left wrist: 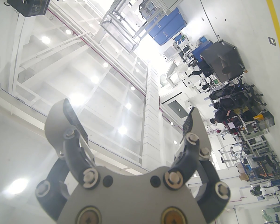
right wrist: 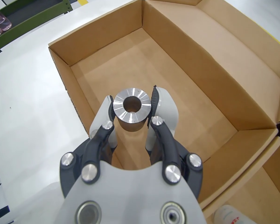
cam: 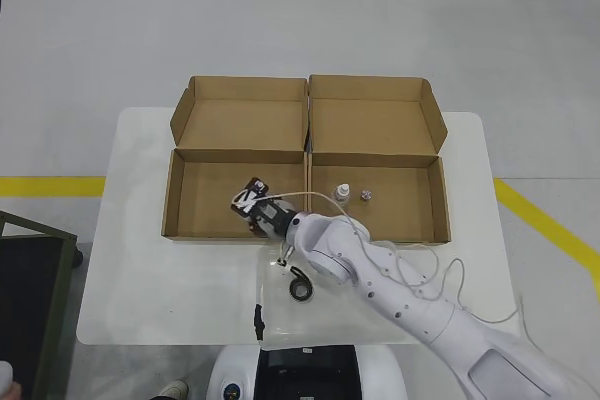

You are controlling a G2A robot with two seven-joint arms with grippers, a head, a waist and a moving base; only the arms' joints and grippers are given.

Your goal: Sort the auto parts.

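Your right tool (cam: 252, 196) hangs over the left cardboard box (cam: 195, 205) in the top view, its arm reaching across the bench (cam: 140, 260) from the near right. The right cardboard box (cam: 430, 205) sits against it and holds a small white bottle (cam: 342, 191) and a small metal piece (cam: 366, 192). A black ring (cam: 300, 289) lies on the bench just in front of the boxes.

In the left wrist view, your left tool (left wrist: 130, 110) is spread, holds nothing and is aimed at the ceiling.

In the right wrist view, the right tool pinches a metal sleeve (right wrist: 128, 117) by its sides, over the floor of the left cardboard box.

You appear to be at the placing step. Next, lower the sleeve, part the fingers, then likely fetch the black ring.
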